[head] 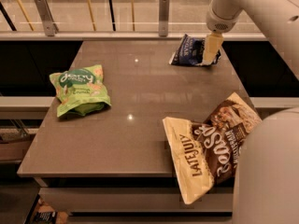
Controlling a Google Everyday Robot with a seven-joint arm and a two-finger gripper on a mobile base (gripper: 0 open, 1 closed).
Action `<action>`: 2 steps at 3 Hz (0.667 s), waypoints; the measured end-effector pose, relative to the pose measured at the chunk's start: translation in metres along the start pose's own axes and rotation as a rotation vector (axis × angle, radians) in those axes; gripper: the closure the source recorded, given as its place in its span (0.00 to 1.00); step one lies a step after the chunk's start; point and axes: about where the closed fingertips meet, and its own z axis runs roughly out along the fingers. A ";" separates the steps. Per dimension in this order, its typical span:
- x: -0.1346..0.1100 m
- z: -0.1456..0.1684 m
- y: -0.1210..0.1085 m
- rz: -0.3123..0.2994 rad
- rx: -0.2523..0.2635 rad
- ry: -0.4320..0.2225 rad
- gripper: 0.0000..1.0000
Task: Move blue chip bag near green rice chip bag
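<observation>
The blue chip bag (pixel 187 51) lies at the far right of the table (pixel 140 101), close to its far edge. The gripper (pixel 211 52) hangs at the bag's right end, low over it or touching it. From this angle I cannot tell whether it is spread or closed on the foil. The green rice chip bag (pixel 79 93) sits well apart, by the left edge. The step in hand looks like bringing the gripper to the blue bag for the grasp. To do it well, pinch a puffed fold rather than pressing flat, then lift clear before travelling. Carry the bag left and slightly nearer, passing on the far side of the Late July bag (pixel 212 146) at the near right. Set it down just beside the green bag without nudging it.
</observation>
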 end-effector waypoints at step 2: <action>-0.003 0.024 -0.001 0.005 -0.037 0.028 0.00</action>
